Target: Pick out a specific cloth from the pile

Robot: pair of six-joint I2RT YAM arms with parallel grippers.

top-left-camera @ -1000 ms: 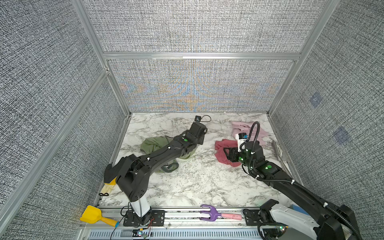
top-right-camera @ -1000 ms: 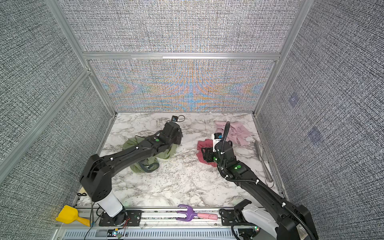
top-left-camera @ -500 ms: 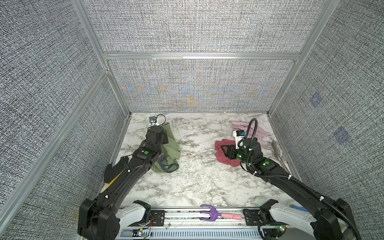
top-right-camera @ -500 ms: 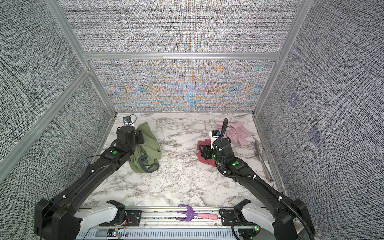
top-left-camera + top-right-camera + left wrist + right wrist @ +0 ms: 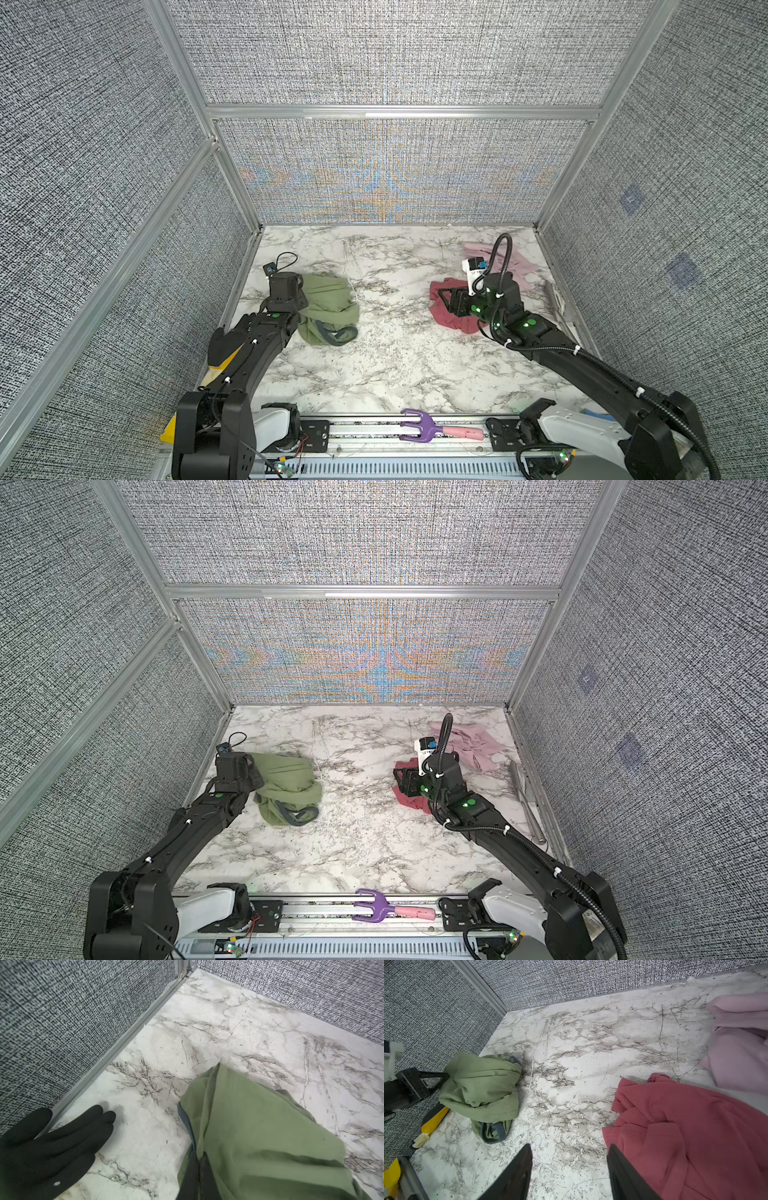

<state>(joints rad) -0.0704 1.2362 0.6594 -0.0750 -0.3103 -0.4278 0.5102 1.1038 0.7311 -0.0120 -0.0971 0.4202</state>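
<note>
Left wrist view put me right over the left pincer, clenched on a fold of the cloth, the olive-green one, close by the left wall. To my eye the step was getting it clear and set down alone. Doing that well meant keeping the pinch tight, lifting enough that the grey-blue trim didn't scrape along the desk, and minding that wall before letting go. From the pincer the cloth hung and spread to the right, its bulk slumped on the desk just beside it, the trim loop at the end nearest the robot's base. Across bare desk, well apart, the right pincer stood released with nothing between its jaws. It hovered just beside the rose-red cloth, with the pale pink cloth near that, toward the far right corner.
</note>
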